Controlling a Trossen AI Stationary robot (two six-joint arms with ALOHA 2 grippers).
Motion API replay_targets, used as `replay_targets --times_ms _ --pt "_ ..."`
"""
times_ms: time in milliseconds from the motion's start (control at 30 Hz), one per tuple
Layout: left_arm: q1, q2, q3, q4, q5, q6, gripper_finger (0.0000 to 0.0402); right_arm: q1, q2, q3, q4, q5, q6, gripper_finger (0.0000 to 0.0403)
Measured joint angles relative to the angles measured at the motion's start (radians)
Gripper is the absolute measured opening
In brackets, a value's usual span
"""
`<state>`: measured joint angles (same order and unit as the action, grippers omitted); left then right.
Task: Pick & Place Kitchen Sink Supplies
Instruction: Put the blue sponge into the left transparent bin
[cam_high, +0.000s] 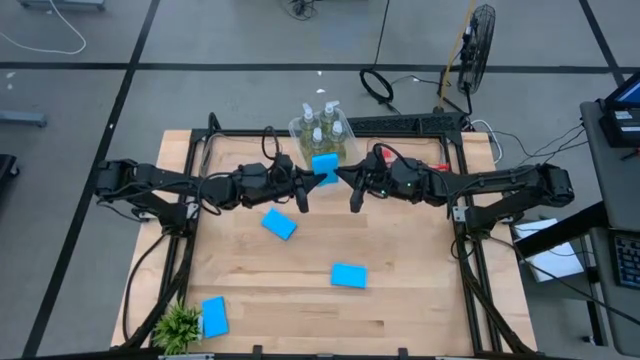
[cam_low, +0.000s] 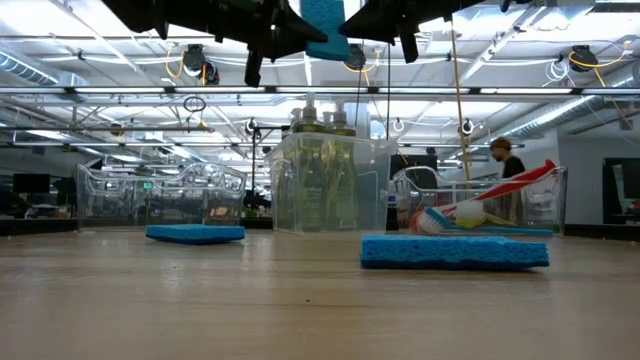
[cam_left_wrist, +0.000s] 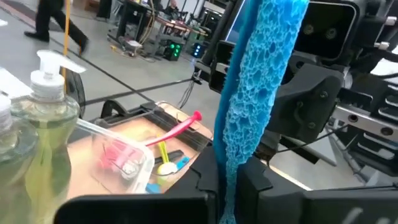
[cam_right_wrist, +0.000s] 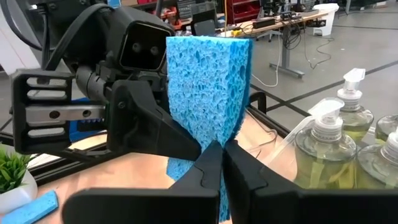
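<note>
Both claws meet mid-air: the left claw (cam_right_wrist: 186, 146) and right claw (cam_left_wrist: 273, 155) each clench one blue sponge (cam_high: 324, 165) (apparently a handover) just near the soap-bottle bin (cam_high: 298, 128). Three sponges (cam_high: 279, 224) remain on the table (cam_high: 400, 300).

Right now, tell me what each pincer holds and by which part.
Both hold the same blue sponge in mid-air: the right pincer pinches its lower edge, and the left pincer is shut on its opposite edge.

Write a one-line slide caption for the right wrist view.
Handover in mid-air: both grippers, left and right, pinch one blue sponge upright, soap bottles waiting alongside.
</note>
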<state>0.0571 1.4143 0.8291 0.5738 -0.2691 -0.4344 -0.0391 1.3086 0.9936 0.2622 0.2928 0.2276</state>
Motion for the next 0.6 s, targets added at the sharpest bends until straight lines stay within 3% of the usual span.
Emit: replay_targets --times_ms 233,600 --pt "0.002 0.0 0.0 -0.008 0.007 -0.028 0.0008 0.0 -0.001 0.0 -0.023 -0.006 -0.004 0.0008" --pt "-0.015 -0.146 0.001 -0.188 -0.089 -0.021 0.0008 -0.004 -0.054 0.0 -0.219 -0.023 -0.012 0.0083"
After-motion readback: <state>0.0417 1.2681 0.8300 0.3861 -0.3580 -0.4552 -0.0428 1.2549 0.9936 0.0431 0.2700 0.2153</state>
